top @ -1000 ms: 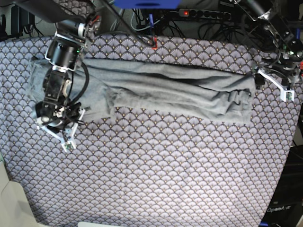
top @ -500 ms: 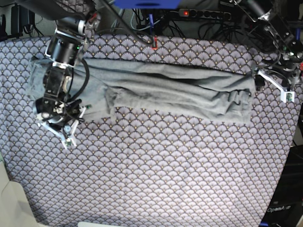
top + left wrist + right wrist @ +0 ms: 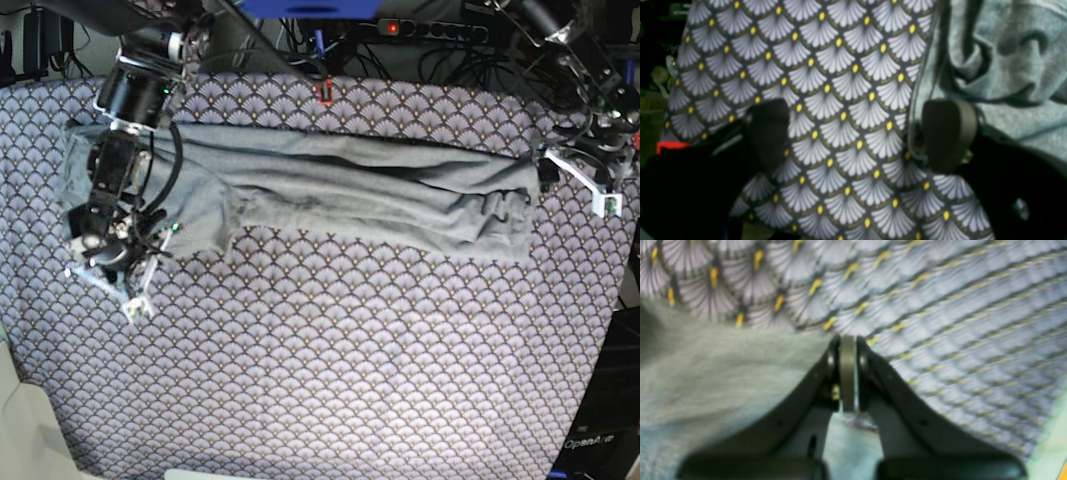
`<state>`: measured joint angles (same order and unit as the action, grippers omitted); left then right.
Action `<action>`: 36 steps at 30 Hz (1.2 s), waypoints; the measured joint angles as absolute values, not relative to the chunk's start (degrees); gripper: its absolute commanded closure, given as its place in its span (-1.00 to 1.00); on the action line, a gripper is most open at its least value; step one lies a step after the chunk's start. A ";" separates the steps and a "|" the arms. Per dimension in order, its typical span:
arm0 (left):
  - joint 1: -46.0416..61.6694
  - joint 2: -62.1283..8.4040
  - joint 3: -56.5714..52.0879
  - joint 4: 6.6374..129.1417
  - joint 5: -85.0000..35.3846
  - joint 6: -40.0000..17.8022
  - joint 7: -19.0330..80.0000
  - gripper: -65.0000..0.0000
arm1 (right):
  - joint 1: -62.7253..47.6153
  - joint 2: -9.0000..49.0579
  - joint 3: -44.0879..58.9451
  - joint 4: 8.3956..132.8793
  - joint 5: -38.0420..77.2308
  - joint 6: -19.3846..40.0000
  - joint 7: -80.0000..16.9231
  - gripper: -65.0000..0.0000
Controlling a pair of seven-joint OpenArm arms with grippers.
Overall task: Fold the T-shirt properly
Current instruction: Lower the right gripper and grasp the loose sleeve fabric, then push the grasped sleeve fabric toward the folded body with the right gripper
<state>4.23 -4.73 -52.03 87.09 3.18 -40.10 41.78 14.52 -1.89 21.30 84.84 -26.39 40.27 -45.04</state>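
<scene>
The grey T-shirt [image 3: 350, 185] lies as a long folded band across the far half of the scallop-patterned table cloth [image 3: 350, 350]. My right gripper [image 3: 97, 263] is at the shirt's near-left corner. In the right wrist view it [image 3: 847, 373] is shut, its tips at the edge of the shirt [image 3: 723, 380], seemingly pinching the hem. My left gripper [image 3: 560, 172] is at the shirt's right end. In the left wrist view it [image 3: 858, 133] is open over bare cloth, and one finger [image 3: 948, 133] is above the edge of the shirt [image 3: 1013, 66].
A power strip [image 3: 440, 30] with a red light and cables lie behind the table. A small red clip [image 3: 325, 92] sits at the far edge. The table's right edge [image 3: 615, 330] borders a dark drop. Bare cloth fills the near half.
My right gripper has moved slightly up, drawing the shirt's left part with it. The left arm has barely moved.
</scene>
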 measured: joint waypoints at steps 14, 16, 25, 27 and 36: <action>4.12 -4.75 -52.03 87.09 2.94 -40.10 41.58 -0.90 | 4.60 -2.28 14.50 99.50 -26.11 40.25 -46.09 1.00; 4.12 -4.73 -52.03 87.09 2.98 -40.10 41.58 -0.90 | 5.52 -2.20 14.50 99.50 -26.09 40.27 -49.06 1.00; 4.34 -4.73 -52.03 87.15 2.98 -40.10 41.60 -0.90 | 12.51 -1.34 14.72 92.38 -25.69 40.27 -58.57 1.00; 4.43 -4.73 -52.16 87.15 3.01 -40.10 41.60 -0.90 | 13.04 -1.37 15.44 91.07 -25.78 40.25 -58.89 1.00; 4.45 -4.73 -52.18 87.26 2.94 -40.10 41.58 -0.90 | 15.07 -0.93 18.20 83.53 -26.11 40.27 -58.74 1.00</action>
<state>4.45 -4.73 -52.18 87.26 2.94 -40.10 41.58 15.07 -0.93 18.20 83.53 -26.11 40.27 -58.74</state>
